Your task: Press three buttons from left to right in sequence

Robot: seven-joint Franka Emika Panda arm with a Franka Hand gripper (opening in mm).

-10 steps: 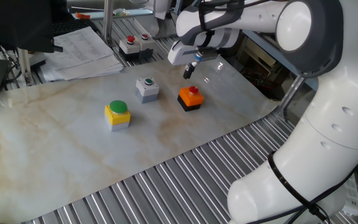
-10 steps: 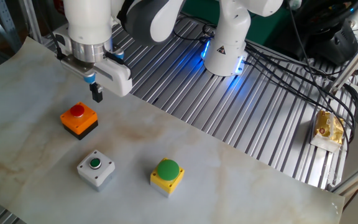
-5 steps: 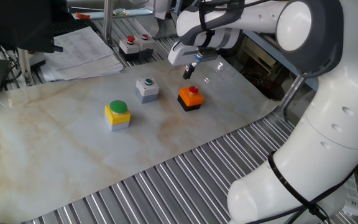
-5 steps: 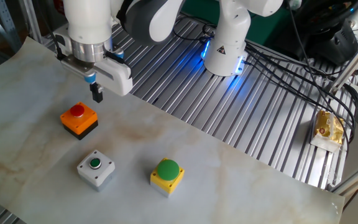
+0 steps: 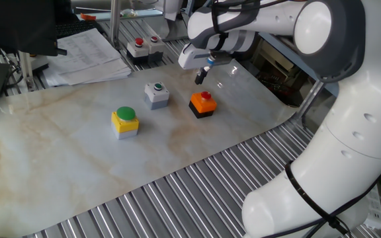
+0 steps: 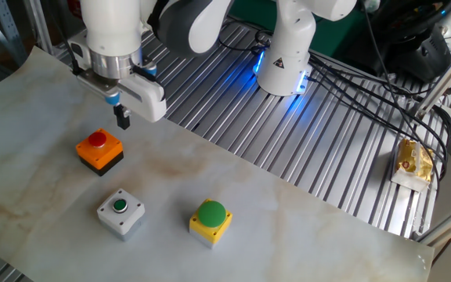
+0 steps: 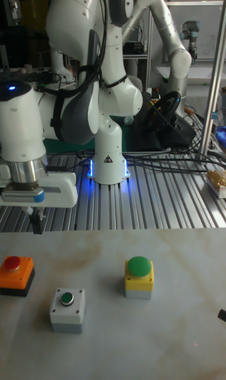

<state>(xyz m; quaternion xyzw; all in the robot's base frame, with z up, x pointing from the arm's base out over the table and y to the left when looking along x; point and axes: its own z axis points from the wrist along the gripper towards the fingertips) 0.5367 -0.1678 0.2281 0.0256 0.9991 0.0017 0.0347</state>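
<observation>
A white robot arm reaches over a pale marble-patterned bench [image 5: 58, 172] that carries three small push-button boxes in a loose row.

In one fixed view, the yellow box with a big green cap [image 5: 125, 121] sits left of centre, the grey box with a small green cap [image 5: 156, 94] lies up and to its right, and the orange-black box with a red cap [image 5: 203, 104] sits just right of centre. In the other fixed view the order is mirrored: the orange-black box is at the left edge, the grey box lower left, the yellow box at lower centre. All three stand apart from one another.

The pincer [image 5: 201, 78] hangs in the air, pointing down, in the upper middle of the frame. It is above and slightly behind the orange-black box, not touching it. Its dark fingertips [image 6: 122, 119] appear as one narrow block, closed together.

At the upper left of the frame lie a stack of printed papers [image 5: 88, 54] and two light-grey boxes with red buttons [image 5: 144, 47].
</observation>
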